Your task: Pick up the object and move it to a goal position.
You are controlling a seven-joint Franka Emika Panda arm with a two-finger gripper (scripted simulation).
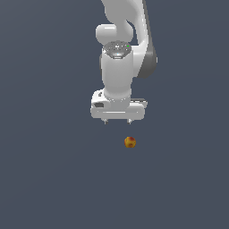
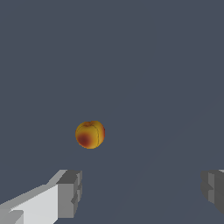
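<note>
Outwardly, exterior view: the white, rounded Franka arm [image 1: 118, 58] pointed straight down over a plain dark grey-blue floor [image 1: 44, 179].
Gripper, exterior view: the white two-fingered gripper [image 1: 118, 121] showed only two short tips, set well apart.
Ball, exterior view: the tiny round yellow-orange ball with red patches [image 1: 129, 142] lay near the gripper, apart from it, offset toward the exterior view's right.
Fingers, wrist view: the grey finger pads [image 2: 70, 192] stood spread wide, pinching nothing.
Ball, wrist view: the ball [image 2: 90, 134] lay beyond the pads, untouched.
</note>
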